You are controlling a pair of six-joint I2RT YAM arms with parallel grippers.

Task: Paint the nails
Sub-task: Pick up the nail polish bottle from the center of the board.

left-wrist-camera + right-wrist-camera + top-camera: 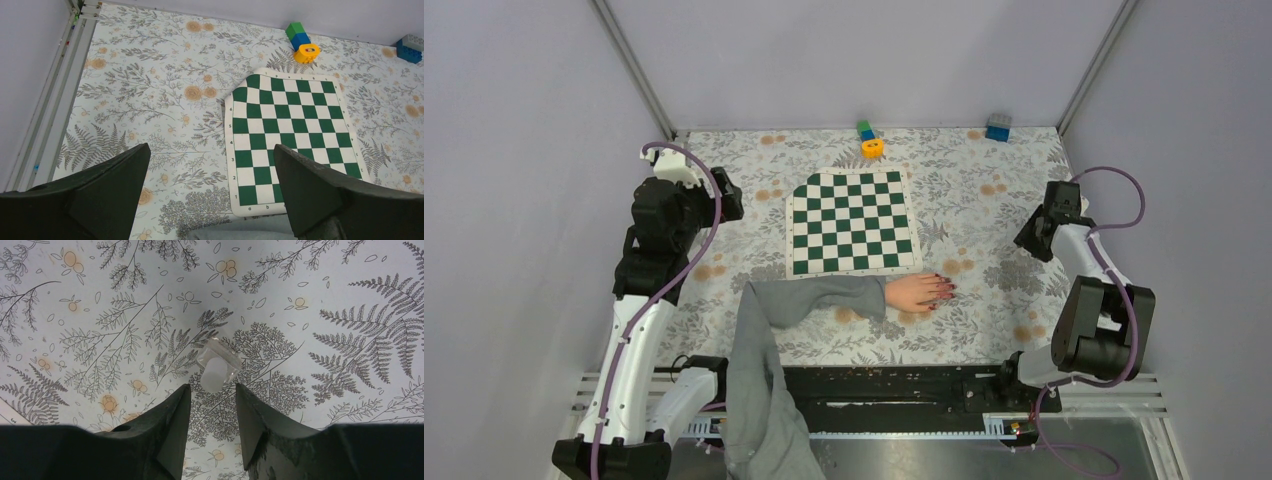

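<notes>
Glossy dark red nails [950, 290], floral tablecloth [989, 225], square checkered mat [852, 222]

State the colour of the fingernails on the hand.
Dark red nails, best seen in the top external view.

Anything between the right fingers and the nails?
Nothing visible: in the top view only bare floral cloth lies between the right fingers and the nails. A small clear item sits just ahead of those fingers.
</notes>
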